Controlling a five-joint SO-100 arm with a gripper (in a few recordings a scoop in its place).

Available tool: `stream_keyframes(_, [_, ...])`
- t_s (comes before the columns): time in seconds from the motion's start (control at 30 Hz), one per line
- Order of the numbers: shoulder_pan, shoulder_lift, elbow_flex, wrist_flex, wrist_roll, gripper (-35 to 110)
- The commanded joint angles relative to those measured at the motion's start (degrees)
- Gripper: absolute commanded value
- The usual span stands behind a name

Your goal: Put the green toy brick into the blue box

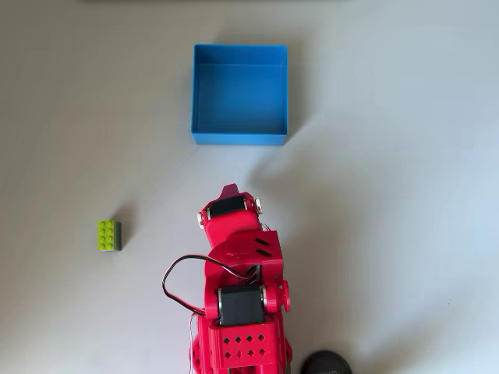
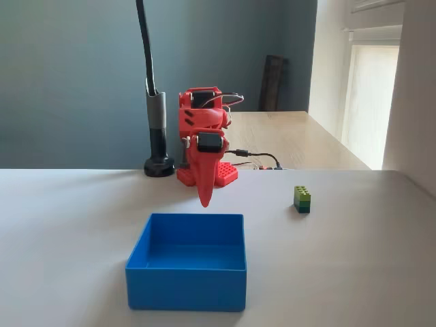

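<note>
On table w/ brick (image 2: pixel 302 199) lying apart from box (image 2: pixel 187 268), we hold gripper (image 2: pixel 204 197) empty, seemingly closed, pre-reach.

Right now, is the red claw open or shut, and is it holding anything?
Claw: shut, pointing down, holding nothing. The green toy brick sits on the table, apart from it.

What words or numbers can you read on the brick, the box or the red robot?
None. The green toy brick has only plain studs, the blue box has bare walls, and the red arm and its gripper carry no readable label in both views.
</note>
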Motion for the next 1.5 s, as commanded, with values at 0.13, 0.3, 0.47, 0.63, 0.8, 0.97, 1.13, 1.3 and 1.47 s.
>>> stream_keyframes(0.13, [-0.18, 0.44, 0.7, 0.44, -0.44, 0])
stream_keyframes(0.3, [-3.43, -0.26, 0.18, -0.88, -4.66, 0])
stream_keyframes(0.47, [-6.33, -0.79, -1.67, -6.59, -9.84, 0])
stream_keyframes(0.63, [-10.55, -1.14, -8.96, -7.12, -10.11, 0])
stream_keyframes(0.8, [-14.77, -9.67, -18.46, -7.03, -9.76, 0])
stream_keyframes(0.97, [-17.4, -23.99, -29.53, -5.45, -13.1, 3])
stream_keyframes(1.13, [-19.69, -37.88, -42.71, 2.72, -20.21, 22])
stream_keyframes(1.3, [-22.59, -50.45, -54.4, 13.01, -31.38, 32])
stream_keyframes(1.47, [-25.93, -60.12, -64.78, 24.17, -39.02, 35])
